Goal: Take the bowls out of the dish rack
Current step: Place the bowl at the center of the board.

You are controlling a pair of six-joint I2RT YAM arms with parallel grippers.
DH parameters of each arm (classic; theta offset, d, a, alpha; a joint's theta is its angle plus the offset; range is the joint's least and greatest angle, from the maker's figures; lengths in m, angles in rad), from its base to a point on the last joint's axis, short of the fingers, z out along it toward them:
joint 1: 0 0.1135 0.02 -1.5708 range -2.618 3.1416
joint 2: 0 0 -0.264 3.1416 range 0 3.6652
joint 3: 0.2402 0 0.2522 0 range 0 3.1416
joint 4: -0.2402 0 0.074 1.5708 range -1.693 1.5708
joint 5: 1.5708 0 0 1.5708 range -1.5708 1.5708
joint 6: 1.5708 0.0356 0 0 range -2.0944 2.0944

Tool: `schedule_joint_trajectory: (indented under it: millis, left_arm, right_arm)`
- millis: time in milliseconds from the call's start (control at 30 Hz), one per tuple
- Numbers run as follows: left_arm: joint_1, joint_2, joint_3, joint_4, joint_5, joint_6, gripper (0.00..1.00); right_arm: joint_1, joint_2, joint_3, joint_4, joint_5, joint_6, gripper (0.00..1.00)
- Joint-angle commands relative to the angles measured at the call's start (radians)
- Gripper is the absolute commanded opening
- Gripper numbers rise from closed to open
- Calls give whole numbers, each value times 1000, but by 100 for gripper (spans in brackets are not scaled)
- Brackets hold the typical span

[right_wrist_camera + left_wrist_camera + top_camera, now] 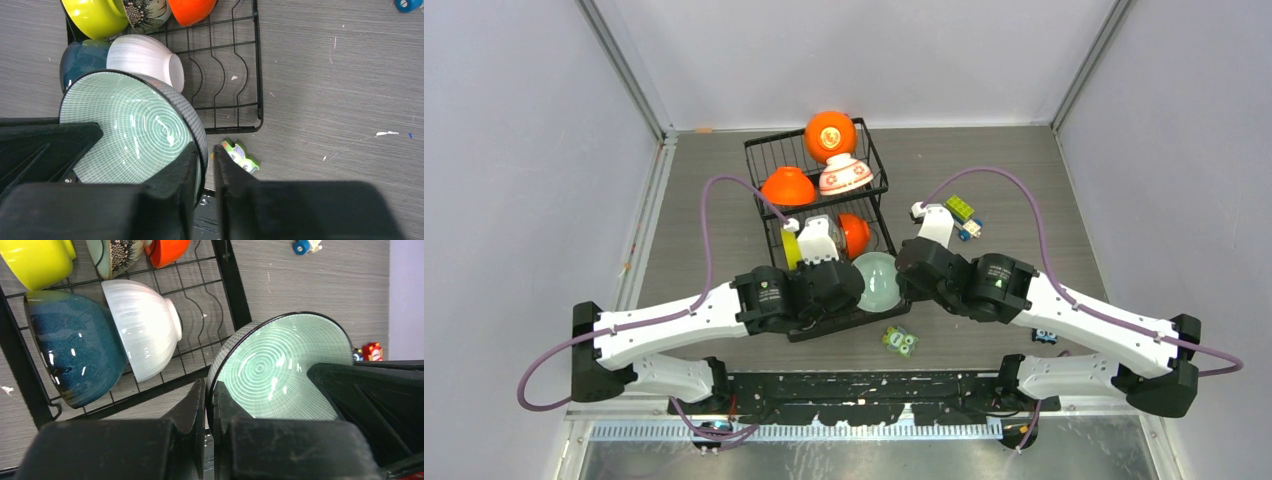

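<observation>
- Pale mint bowl (280,370) stands on edge at the near right corner of the dish rack (257,60), between both arms. Cannot tell if it is clear of the wires.
- Left gripper (209,405): jaws narrow, pinching the bowl's rim.
- Right gripper (205,160): jaws narrow astride the same rim. A thin slit shows at the outer finger, so I cannot tell if it clamps.
- Risk: two arms on one glossy rim. Unequal pulls would likely twist the bowl or let it slip.
- Risk: release before the other grip is firm. The bowl would probably drop onto the rack edge or the green toy (239,156).
- Risk: a swing may knock the white bowl (145,330) or the teal bowl (75,355), both close behind.
- Writing: none legible. The marks on the arms are too small to read.
</observation>
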Motion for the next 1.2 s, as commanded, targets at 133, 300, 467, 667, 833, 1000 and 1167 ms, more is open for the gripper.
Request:
schedule_joint_trajectory:
  millis: [133, 300, 467, 667, 833, 1000, 1167]
  left_arm:
    - [8, -25, -16, 34, -11, 2, 0]
    - [9, -27, -15, 42, 2, -1, 0]
    - [9, -30, -14, 48, 15, -6, 0]
    - [9, -43, -23, 57, 24, -11, 0]
    - [9, -57, -30, 56, 24, -12, 0]
    - [9, -71, -42, 63, 18, -14, 0]
    - [9, -76, -47, 66, 15, -12, 0]
  right_arm:
    - [5, -40, 72, 31, 17, -66, 49]
    - [5, 16, 129, -32, 9, -133, 51]
    - [4, 58, 142, -54, 4, -153, 47]
    - [2, 96, 133, -56, 6, -156, 43]
    - [-9, 110, 116, -47, -6, -154, 35]
    - [-16, 118, 106, -40, -25, -150, 28]
    - [-16, 128, 107, -40, -41, -152, 15]
